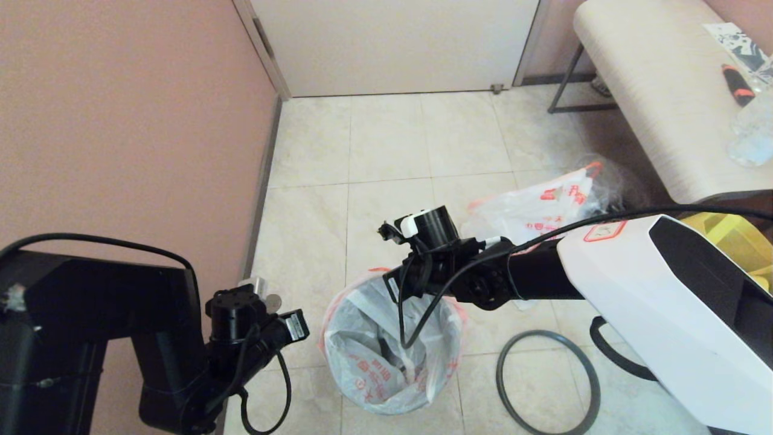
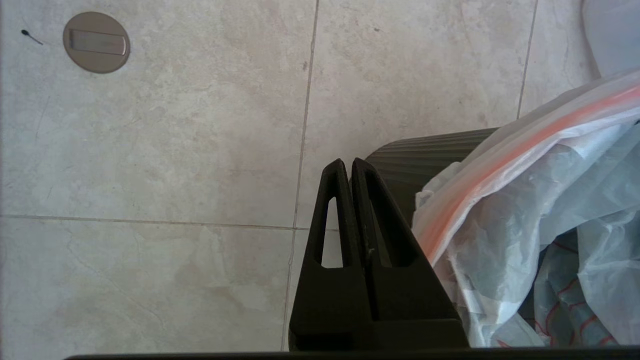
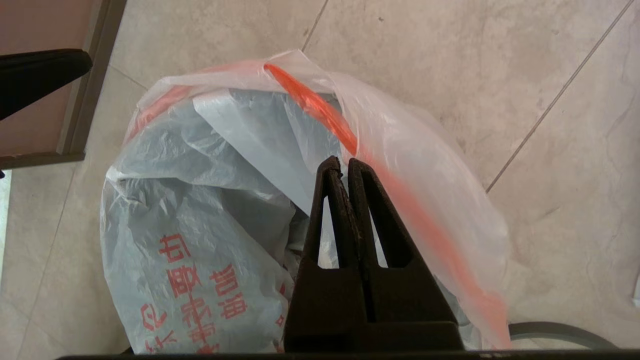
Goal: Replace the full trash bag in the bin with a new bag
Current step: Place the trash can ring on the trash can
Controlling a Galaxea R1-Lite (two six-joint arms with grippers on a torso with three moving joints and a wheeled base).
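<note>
1. While its two black fingers are pressed flat together with the new bag's edge between them, the right gripper (image 3: pixel 345 165) hangs over the mouth of the new bag (image 1: pixel 386 356), its tips on the orange-red edge trim on the bag's far side.
2. Seen from the head camera, that new bag is white with red prints and lines the bin (image 2: pixel 425 155), which sits at about 6 o'clock on the floor; the plastic drapes over the bin's edge and billows inside it.
3. From the bin, the left gripper (image 2: pixel 346 167) hangs at 9 o'clock, just beside the ribbed dark wall, fingers likewise pressed together but empty, pointing down at the tiled floor (image 1: pixel 386 151).
4. A dark grey hoop (image 1: pixel 546 380) lies flat on the tiles at 3 o'clock from the bin, apart from it.
5. Out at roughly 1 o'clock from the bin, the full trash bag (image 1: pixel 537 208) rests on the floor, white with red lettering and an orange-red handle, close to the bench (image 1: pixel 658 90).
6. A yellow tote (image 1: pixel 734 238) shows past the right arm, below the bench.
7. A round metal floor plate (image 2: pixel 96 42) sits in a tile, well away from the left gripper's tips.
</note>
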